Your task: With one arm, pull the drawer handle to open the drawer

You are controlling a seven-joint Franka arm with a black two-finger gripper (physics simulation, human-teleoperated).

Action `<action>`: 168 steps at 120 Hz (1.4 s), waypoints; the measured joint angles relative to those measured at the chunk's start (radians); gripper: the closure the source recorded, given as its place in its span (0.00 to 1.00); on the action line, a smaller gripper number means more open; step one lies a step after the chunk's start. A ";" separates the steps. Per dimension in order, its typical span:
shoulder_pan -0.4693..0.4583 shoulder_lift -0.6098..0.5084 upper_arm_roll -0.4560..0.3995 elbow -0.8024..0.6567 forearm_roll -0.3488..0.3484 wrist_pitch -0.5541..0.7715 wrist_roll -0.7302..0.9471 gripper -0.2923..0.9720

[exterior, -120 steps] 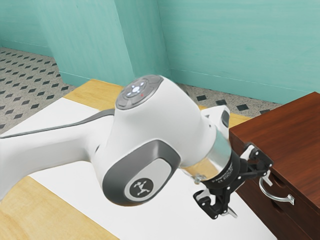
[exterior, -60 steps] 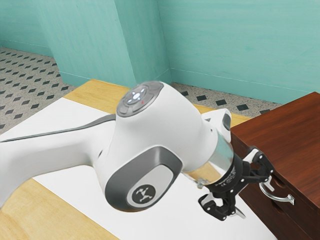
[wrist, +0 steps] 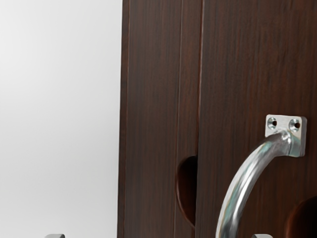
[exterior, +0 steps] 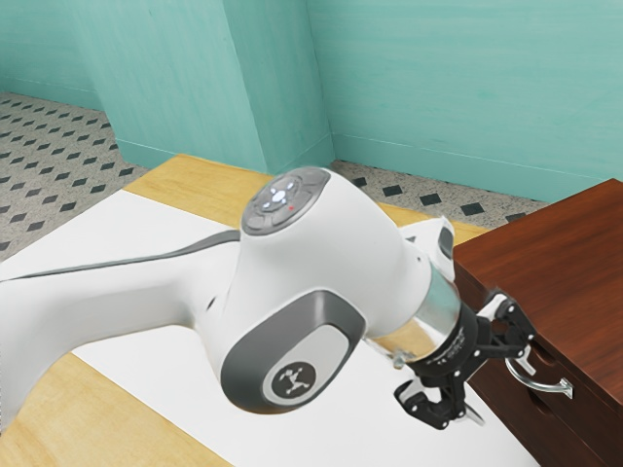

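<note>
A dark wooden drawer cabinet (exterior: 569, 258) stands at the exterior view's right. A curved silver handle (exterior: 548, 386) is mounted on its drawer front (exterior: 531, 413), which looks flush with the cabinet. My black gripper (exterior: 498, 389) is right in front of the handle, open, with one finger above and one below and to the left. In the wrist view the handle (wrist: 246, 184) arcs from its screw plate (wrist: 285, 127) down toward the hand and passes between my two grey fingertips (wrist: 261, 236), closer to that one. The fingers do not touch it.
The cabinet sits on a white mat (exterior: 127, 253) over a light wooden table (exterior: 88, 418). My bulky white arm (exterior: 321, 292) fills the middle of the exterior view. Teal walls and a tiled floor (exterior: 58, 136) lie behind.
My hand has moved to the exterior view's right and slightly down, closer to the drawer front, bringing the fingers around the handle. The drawer has not moved.
</note>
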State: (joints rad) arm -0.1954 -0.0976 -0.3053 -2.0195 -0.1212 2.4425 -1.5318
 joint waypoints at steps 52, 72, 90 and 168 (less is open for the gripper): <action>0.002 0.001 0.001 -0.014 0.001 -0.032 -0.005 0.45; 0.003 -0.037 0.006 -0.028 0.001 -0.071 -0.006 0.47; 0.003 -0.064 0.006 -0.054 0.000 -0.092 -0.007 0.47; 0.000 -0.192 0.019 -0.148 0.001 -0.182 -0.006 0.48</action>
State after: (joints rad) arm -0.1958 -0.2901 -0.2865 -2.1674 -0.1198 2.2607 -1.5383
